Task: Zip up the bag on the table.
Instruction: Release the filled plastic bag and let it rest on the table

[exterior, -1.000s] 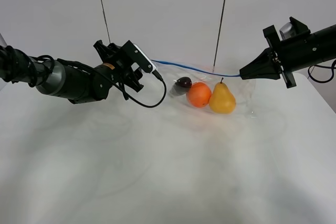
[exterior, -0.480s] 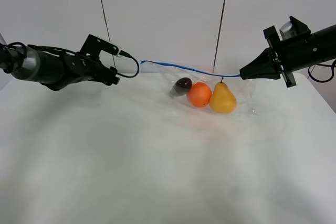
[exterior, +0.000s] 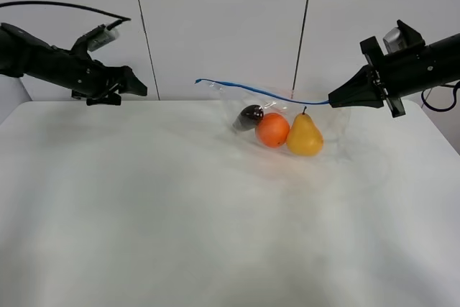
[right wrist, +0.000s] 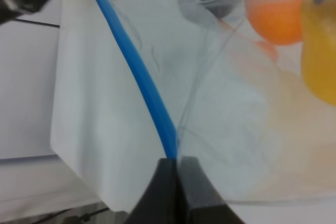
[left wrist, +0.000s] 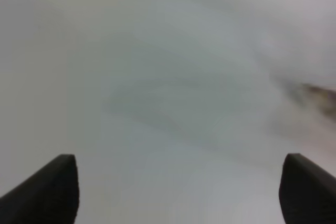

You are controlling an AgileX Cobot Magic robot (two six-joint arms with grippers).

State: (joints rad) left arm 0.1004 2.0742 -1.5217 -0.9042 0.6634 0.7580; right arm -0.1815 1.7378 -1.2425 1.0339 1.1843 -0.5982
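Since the earlier frame the left arm has gone away from the bag, and its left fingers [exterior: 135,90] are now at the far left edge of the large white matte desk [exterior: 180,213], well apart from the bag. In the left wrist view the two dark fingers stand wide apart with only the bare desk between them, so they hold nothing.

The clear, crinkly plastic zip bag [exterior: 330,124] has not changed its place. It rests on the far side of the desk, a little to the right of the middle. Through the plastic I can see a round orange [exterior: 272,129], a yellow pear [exterior: 305,134] touching it on the right, and a dark purple vegetable [exterior: 250,114] just behind the orange on the left.

The blue zip strip [exterior: 251,90] runs along the top edge of the bag, lifted above the fruit. Its left end is free in the air. The right fingers [exterior: 334,98] are pressed together on the right end of the strip, and the right wrist view shows the strip going in between them.
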